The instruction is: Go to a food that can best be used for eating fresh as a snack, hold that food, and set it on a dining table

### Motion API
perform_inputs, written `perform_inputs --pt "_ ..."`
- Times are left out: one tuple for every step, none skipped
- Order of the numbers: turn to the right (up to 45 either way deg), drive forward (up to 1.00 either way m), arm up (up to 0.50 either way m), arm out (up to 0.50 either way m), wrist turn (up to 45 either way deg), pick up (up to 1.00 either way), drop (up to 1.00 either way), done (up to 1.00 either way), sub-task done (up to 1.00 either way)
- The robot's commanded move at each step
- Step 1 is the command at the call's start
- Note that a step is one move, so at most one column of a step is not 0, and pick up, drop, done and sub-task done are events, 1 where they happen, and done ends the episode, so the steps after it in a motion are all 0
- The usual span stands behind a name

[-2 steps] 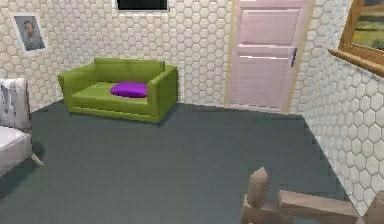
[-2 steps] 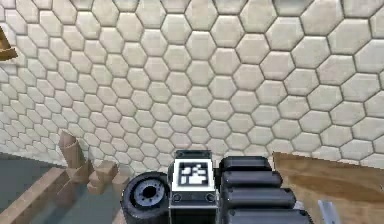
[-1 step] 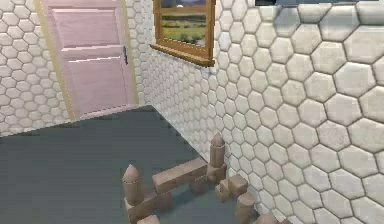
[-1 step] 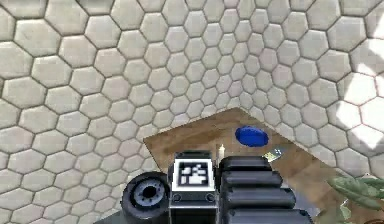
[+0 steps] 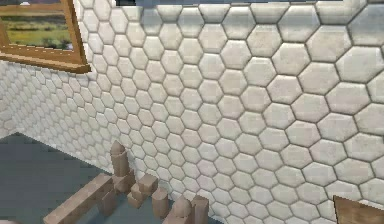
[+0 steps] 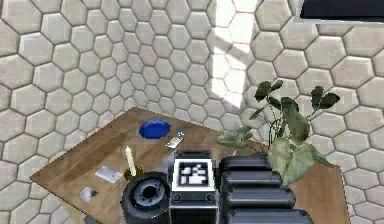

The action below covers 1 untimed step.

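Facing a wall of pale hexagonal tiles [image 5: 250,90], the robot looks ahead at a wooden-framed picture [image 5: 35,35] hanging in the forward view's upper left corner. Below it lies grey-blue floor [image 5: 40,170]. Along the bottom edge stand brownish blocks that look like a toy castle, close to the wall. A brown wooden corner [image 5: 362,210] pokes in at the bottom right.

Out to the arm's side, a wooden table [image 6: 110,145] stands close to the same tiled wall. Near its left corner lies a small pale scrap [image 6: 88,193], then a flat white sheet [image 6: 108,175], and just beside that a cream candle [image 6: 129,158] standing upright. The gripper [image 6: 146,198] sits low at the table's near edge, just right of the candle. From here its far end is hard to make out, so I cannot tell whether it holds anything.

Farther back, near the far edge, rests a round blue dish [image 6: 154,129], with a slim grey-and-white thing [image 6: 177,140] just beside it. A white square marker [image 6: 192,173] sits at the end of the dark arm [image 6: 255,195]. At the table's right end stands a leafy potted plant [image 6: 285,130]. Which of the small things on the table is a food, I cannot tell.
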Motion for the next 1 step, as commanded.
perform_inputs --pt "0.0 0.0 0.0 0.38 0.0 0.0 0.0 0.0 0.0"
